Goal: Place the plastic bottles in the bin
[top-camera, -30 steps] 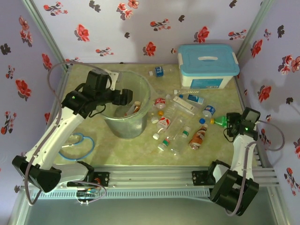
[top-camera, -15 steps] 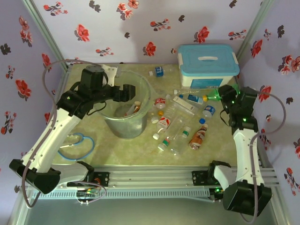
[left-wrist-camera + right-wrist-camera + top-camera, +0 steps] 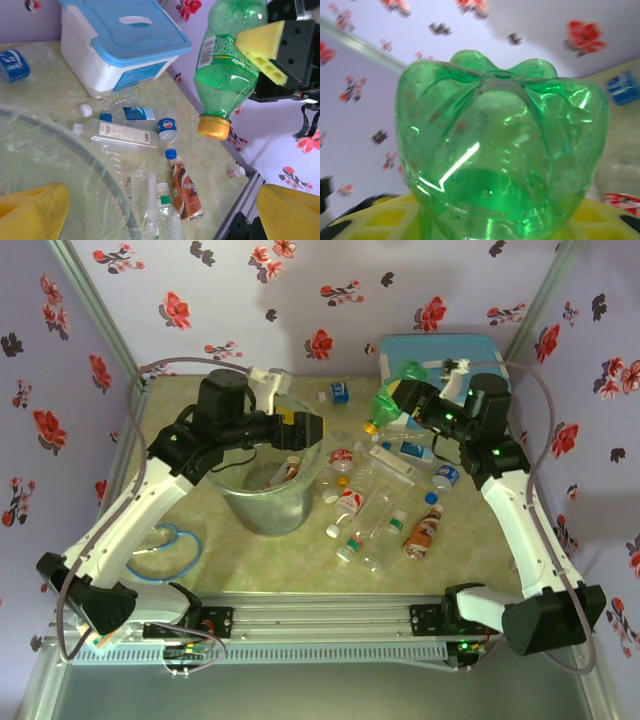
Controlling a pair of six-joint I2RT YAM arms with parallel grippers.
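Left of the right gripper [image 3: 428, 408]: bin [image 3: 262, 508], well apart. Gripper clamps green bottle [image 3: 393, 400], cap down; left gripper [image 3: 305, 430] spread wide over bin rim.

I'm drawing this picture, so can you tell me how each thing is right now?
green bottle: held in the air, cap on, pointing down
right gripper: shut on the green bottle
left gripper: open, above the bin's rim
bin: upright, bottles inside
white box: lid shut
loose bottles: lying on the table

White blue-lidded box [image 3: 115, 50] back right; blue loop [image 3: 188, 537], perhaps tubing, near-left.
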